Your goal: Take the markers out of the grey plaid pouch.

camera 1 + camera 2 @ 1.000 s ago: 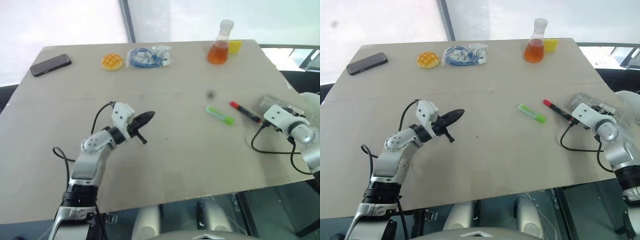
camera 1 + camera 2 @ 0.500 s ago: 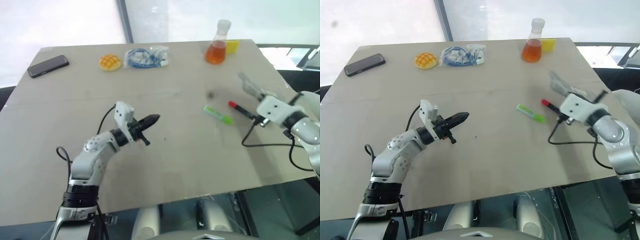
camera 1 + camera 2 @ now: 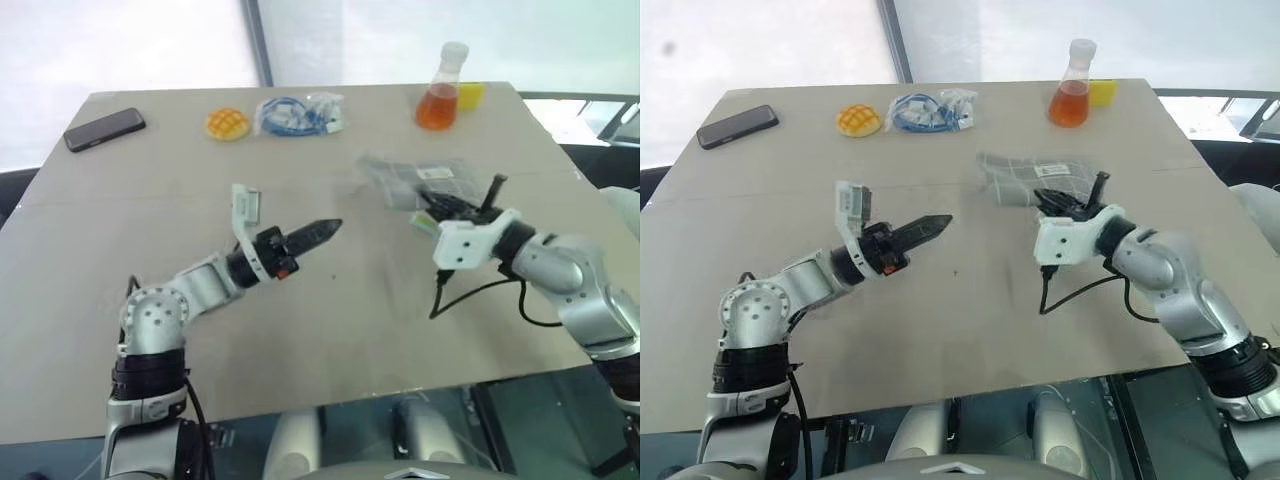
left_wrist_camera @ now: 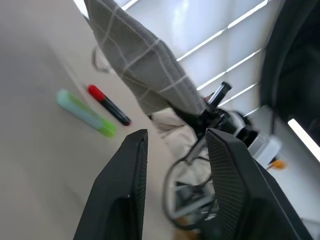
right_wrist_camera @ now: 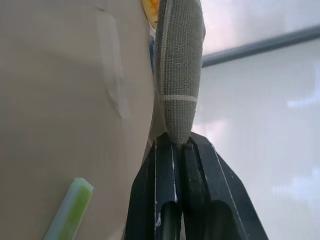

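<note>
1. Markers: both already lie on the table, so the emptying looks done. The green marker and the red marker rest side by side, just beside the right arm.
2. On the left, the left gripper hovers above the table middle, its jaws apart and empty.
3. On the right, the right gripper has its jaws clamped on one edge of the grey plaid pouch, lifted off the table.
4. Next move, I judge: grip the pouch's other edge with the left gripper.
5. At the far edge are a phone, a bun, a cable bag and an orange flask; bright windows are behind.
</note>
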